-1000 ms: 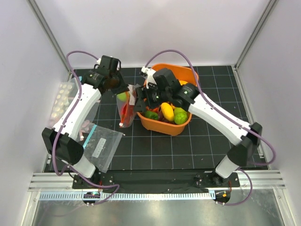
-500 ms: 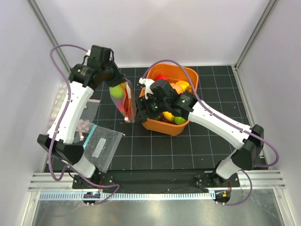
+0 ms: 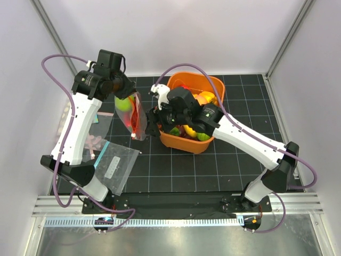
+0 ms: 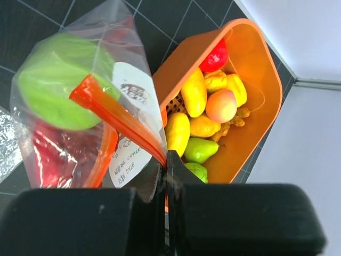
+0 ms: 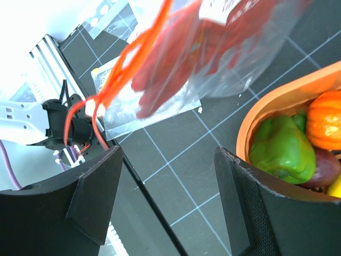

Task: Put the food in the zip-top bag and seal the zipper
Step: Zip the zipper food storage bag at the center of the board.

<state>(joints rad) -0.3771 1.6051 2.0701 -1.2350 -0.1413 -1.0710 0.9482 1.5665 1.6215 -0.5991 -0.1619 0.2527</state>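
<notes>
Now: L gripper (image 4: 165, 160) tight on zipper (image 4: 122, 120) of zip-top bag (image 4: 120, 53), label (image 4: 133, 93) print unreadable; R gripper (image 5: 168, 154) wide, empty.

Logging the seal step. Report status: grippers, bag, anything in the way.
Left gripper shut on zipper end, zip-top bag hanging. Right gripper open, empty. Lobster, green fruit inside; mouth unsealed. Orange basket close beside.

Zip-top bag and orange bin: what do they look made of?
Zip-top bag: thin clear plastic film, glossy; it crinkles and the green fruit shows through. Orange bin: probably rigid moulded plastic; smooth, even-coloured, faintly shiny walls.
</notes>
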